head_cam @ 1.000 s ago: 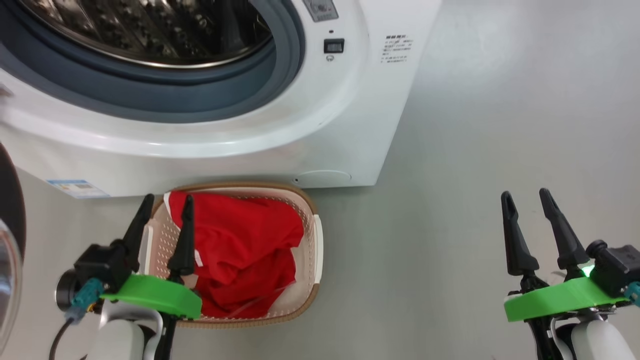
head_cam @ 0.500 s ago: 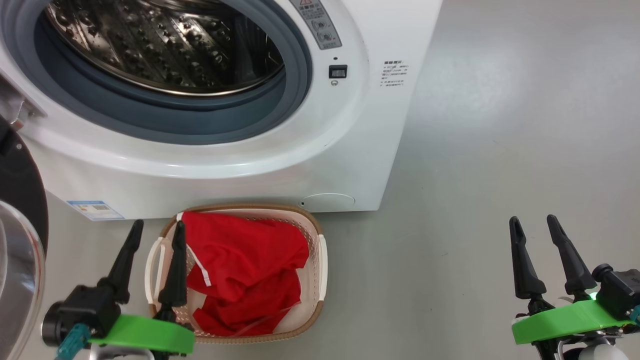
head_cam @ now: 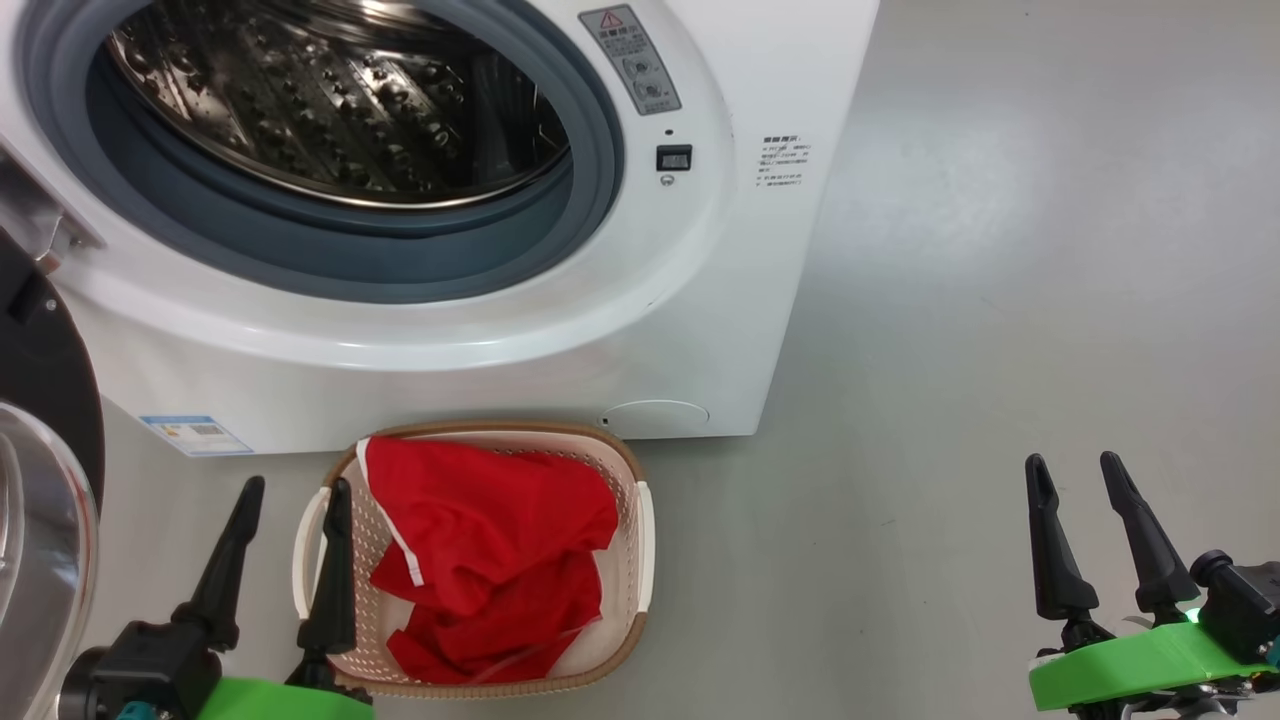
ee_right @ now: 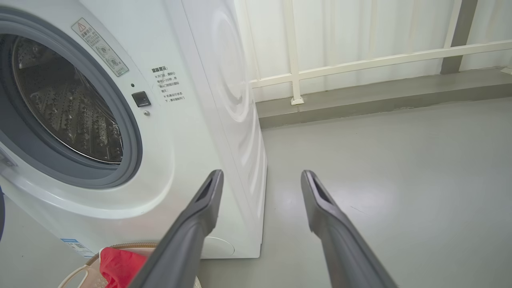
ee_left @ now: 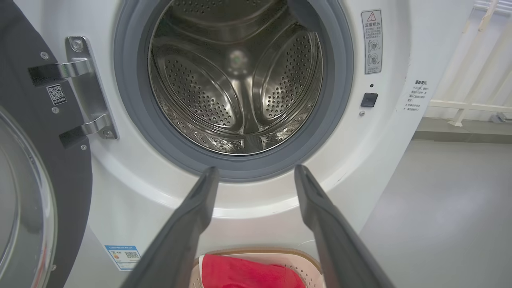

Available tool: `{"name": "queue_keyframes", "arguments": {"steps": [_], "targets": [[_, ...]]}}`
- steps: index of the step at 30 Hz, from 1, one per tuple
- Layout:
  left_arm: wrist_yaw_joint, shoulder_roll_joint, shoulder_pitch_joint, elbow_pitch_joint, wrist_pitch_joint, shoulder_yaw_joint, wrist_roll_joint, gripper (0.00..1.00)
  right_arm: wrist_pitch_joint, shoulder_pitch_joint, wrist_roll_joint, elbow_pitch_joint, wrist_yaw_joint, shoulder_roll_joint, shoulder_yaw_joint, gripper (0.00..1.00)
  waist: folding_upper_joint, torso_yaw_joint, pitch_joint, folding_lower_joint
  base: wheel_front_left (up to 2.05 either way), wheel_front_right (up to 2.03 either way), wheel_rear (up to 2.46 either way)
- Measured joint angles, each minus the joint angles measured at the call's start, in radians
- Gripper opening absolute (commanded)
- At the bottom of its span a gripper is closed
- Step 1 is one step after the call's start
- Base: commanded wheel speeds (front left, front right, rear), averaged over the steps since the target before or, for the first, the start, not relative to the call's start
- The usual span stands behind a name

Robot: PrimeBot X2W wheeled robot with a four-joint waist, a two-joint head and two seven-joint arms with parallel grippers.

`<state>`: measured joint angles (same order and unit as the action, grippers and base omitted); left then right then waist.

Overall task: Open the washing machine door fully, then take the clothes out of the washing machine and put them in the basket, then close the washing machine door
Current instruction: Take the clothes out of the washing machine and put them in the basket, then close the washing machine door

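Grey floor [head_cam: 1000, 300] carries the basket [head_cam: 622, 500] of clothes [head_cam: 480, 540] before the washing machine [head_cam: 500, 350], its door [head_cam: 45, 400] swung open; left tool [head_cam: 297, 487] and right tool [head_cam: 1072, 462] both released, grasping nothing.

Half off-frame: washing machine door [head_cam: 48, 400].
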<state>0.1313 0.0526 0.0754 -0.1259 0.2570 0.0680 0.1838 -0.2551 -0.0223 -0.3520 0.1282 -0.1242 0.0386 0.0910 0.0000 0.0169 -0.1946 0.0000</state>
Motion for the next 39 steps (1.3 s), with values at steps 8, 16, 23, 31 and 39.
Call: {"name": "queue_keyframes", "arguments": {"steps": [8,16,23,31,39], "targets": [[0.0,-0.002,0.0,0.013,0.0,-0.001,-0.001,1.0,0.0,-0.017,0.0,0.0,0.0,-0.001,0.001,1.0,0.0,-0.004,0.004,0.0,0.0,0.0,0.0],[0.0,-0.003,0.0,0.012,0.0,-0.001,-0.009,1.0,0.0,-0.016,0.0,0.0,0.0,-0.001,0.002,1.0,0.0,-0.005,0.006,0.0,-0.02,0.02,0.0],[0.0,-0.004,0.0,0.011,0.0,-0.002,-0.008,1.0,0.0,-0.016,0.0,0.0,0.0,-0.002,0.002,1.0,0.0,-0.007,0.012,0.0,-0.71,0.71,0.0],[0.0,-0.004,-0.016,0.014,0.0,-0.004,-0.008,1.0,0.0,-0.017,0.0,-0.001,0.0,-0.002,0.002,1.0,0.0,-0.005,0.01,0.0,-1.59,1.59,0.0],[0.0,-0.001,-0.016,0.027,0.0,-0.017,0.003,1.0,0.0,-0.017,0.0,-0.003,0.0,-0.002,0.002,1.0,0.0,-0.002,0.005,0.0,-1.16,1.16,0.0]]}}
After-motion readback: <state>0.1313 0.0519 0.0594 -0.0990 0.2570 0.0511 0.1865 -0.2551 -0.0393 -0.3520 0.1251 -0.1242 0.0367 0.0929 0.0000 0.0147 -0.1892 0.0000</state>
